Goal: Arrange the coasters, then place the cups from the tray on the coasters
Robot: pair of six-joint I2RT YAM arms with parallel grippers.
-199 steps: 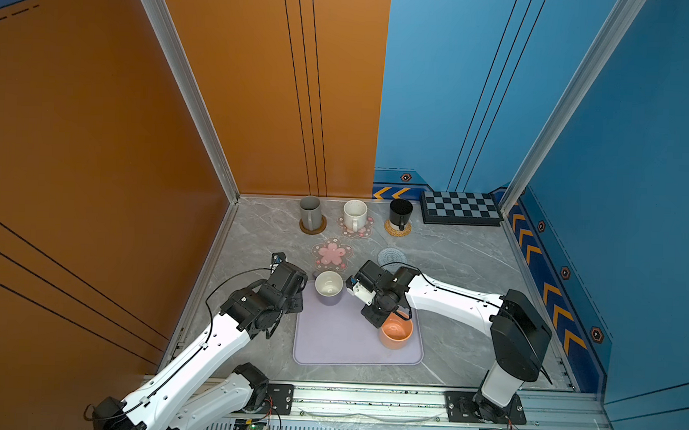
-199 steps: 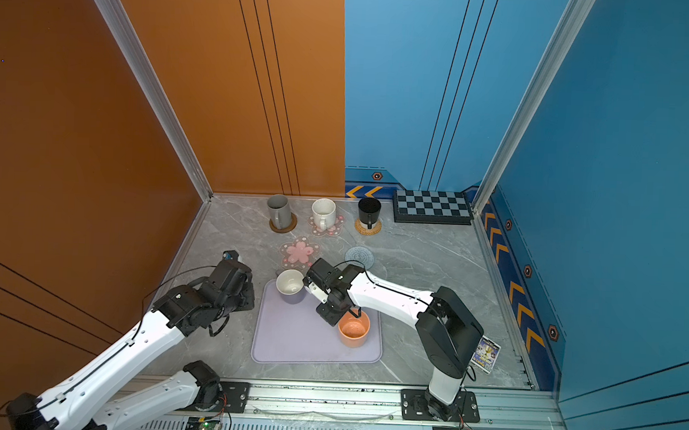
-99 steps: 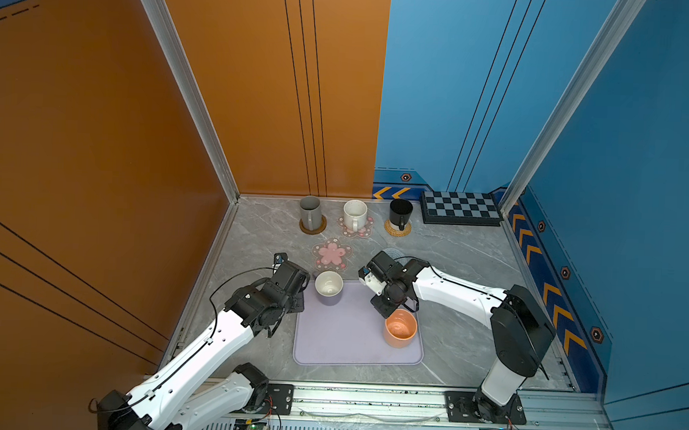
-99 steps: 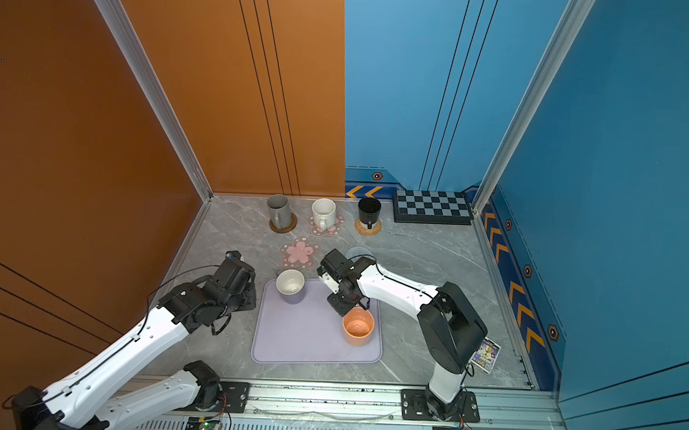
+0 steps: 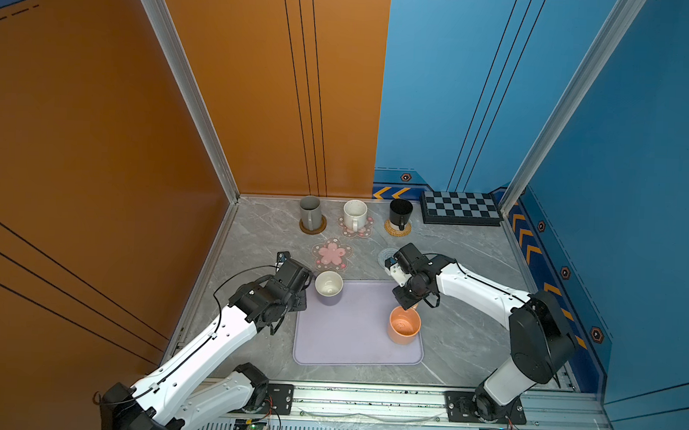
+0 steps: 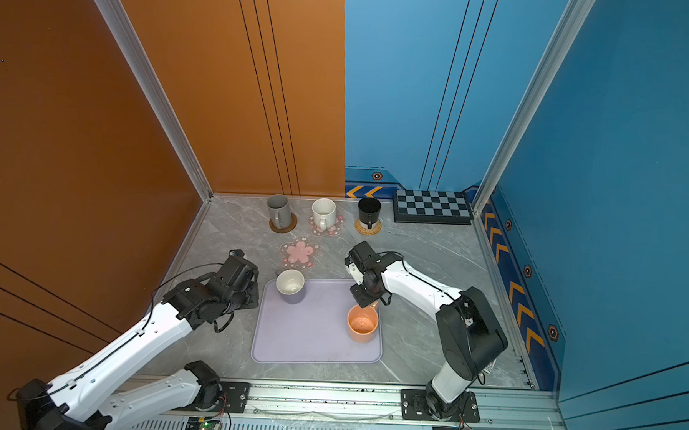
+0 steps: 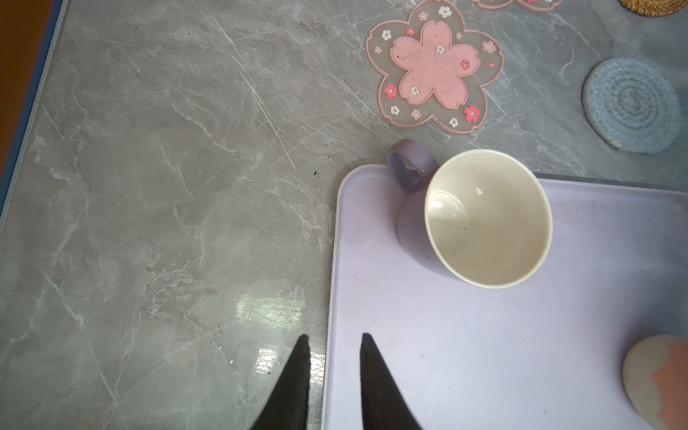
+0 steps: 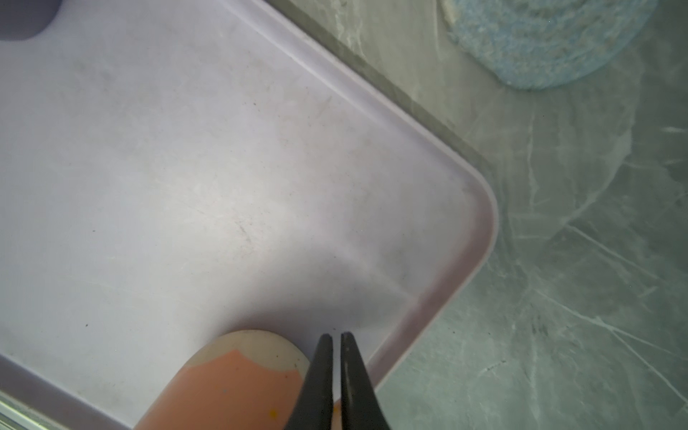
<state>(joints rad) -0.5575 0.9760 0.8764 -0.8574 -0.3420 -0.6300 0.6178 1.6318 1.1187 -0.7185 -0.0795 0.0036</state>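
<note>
Nearest, the tray (image 5: 353, 344) is lying on the table (image 5: 262, 236) and carrying two mugs, so two placements are remaining. The orange mug (image 5: 404, 326) is standing at the tray's right side. The right end effector (image 8: 334, 335) is pressing almost shut at the mug's far rim. A sliver of orange is showing between its fingers, so it is probably pinching the handle.

The lavender mug (image 5: 329, 288) is sitting upright in the tray's far left corner. The left end effector (image 7: 334, 337) is hovering narrowly open over the tray's left rim, gripping nothing visible.

Just beyond the tray, a pink flower coaster (image 5: 332, 254) and a blue woven coaster (image 7: 633, 106) are lying bare, waiting for those mugs.

Along the back wall, three of the five mugs are standing placed:
- the grey mug (image 5: 310, 212) on the wooden coaster (image 5: 313, 227)
- the white mug (image 5: 355, 214) on the second flower coaster (image 5: 368, 230)
- the black mug (image 5: 400, 212) on the rattan coaster (image 5: 390, 228)

In both top views the right end effector is hiding part of the orange mug's handle, and the right wrist view is cutting the mug off. The right arm is also covering much of the blue woven coaster in a top view.
</note>
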